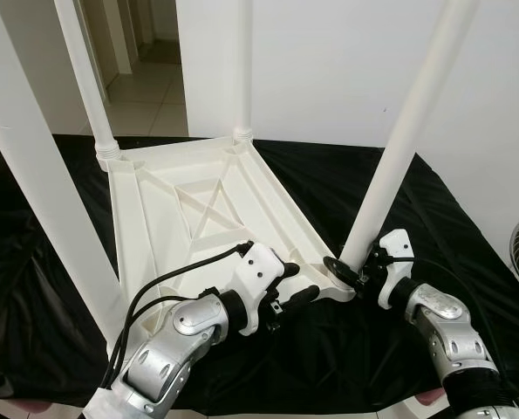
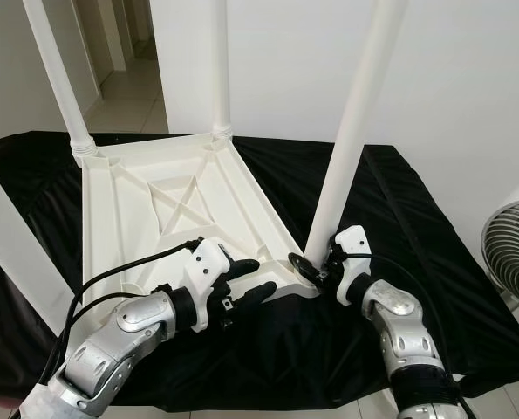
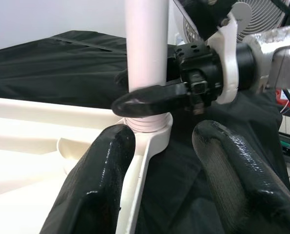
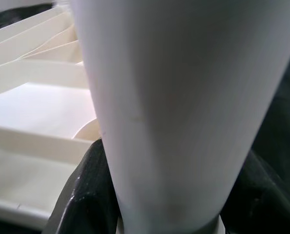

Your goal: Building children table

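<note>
A white plastic children's table (image 1: 198,218) lies upside down on a black cloth (image 1: 433,201), with its legs standing up. My right gripper (image 1: 346,269) is shut on the base of the near-right leg (image 1: 399,148), just above its corner socket; the right wrist view has that leg (image 4: 174,97) between the black fingers (image 4: 81,195). My left gripper (image 1: 296,284) is open at the table's near edge beside that corner. In the left wrist view its fingers (image 3: 106,170) straddle the rim, one inside the table and one over the cloth.
Three more legs stand upright: near-left (image 1: 41,175), far-left (image 1: 89,78) and far-right (image 1: 242,70). A fan (image 2: 512,253) stands on the floor to the right. A white wall is behind, and a tiled hallway (image 1: 146,70) opens at the back left.
</note>
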